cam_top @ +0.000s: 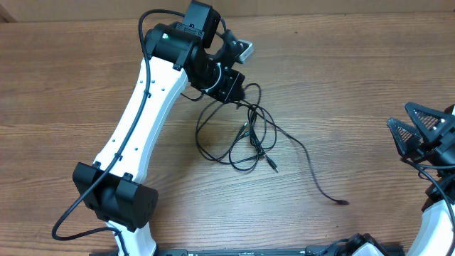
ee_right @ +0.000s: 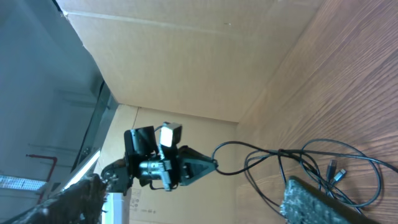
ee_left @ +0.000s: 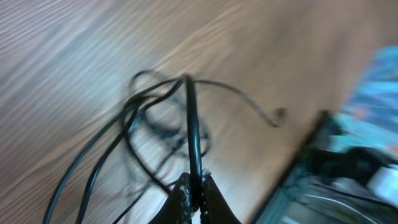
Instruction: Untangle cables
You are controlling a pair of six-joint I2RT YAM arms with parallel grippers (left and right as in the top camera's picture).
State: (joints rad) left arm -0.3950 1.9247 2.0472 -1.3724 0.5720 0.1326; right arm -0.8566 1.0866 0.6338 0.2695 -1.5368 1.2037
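Had left jaws shut on one strand of the cables point(cam_top: 249, 135), right jaws wide open and empty, loops hanging in the air not yet separated.

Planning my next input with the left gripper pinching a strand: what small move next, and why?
Probably move the open right gripper toward the loose end trailing right of the cables: the left gripper pins a strand, so a second grip could pull loops apart.
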